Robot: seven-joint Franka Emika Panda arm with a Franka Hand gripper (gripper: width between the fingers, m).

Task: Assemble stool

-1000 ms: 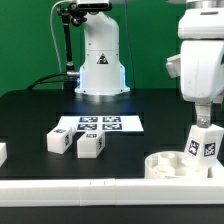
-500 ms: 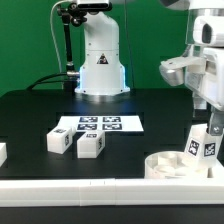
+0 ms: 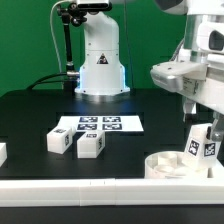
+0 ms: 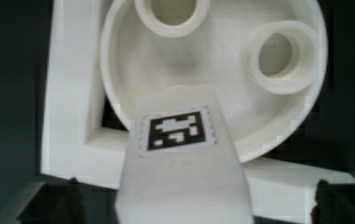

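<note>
Lowered to leg (image 3: 204,146) | fingers (image 3: 190,107) spread, empty | leg standing in seat (image 3: 165,166)

The white round ring-like plastic seat (image 3: 162,165) has its lower edge hidden behind the long white border rail (image 3: 80,190), and the wrist view crops its top. A small white blocky plastic leg (image 3: 2,152) is cut by the exterior view's left edge. The fingers (image 4: 46,200) show only as dark, blurred tips.
</note>
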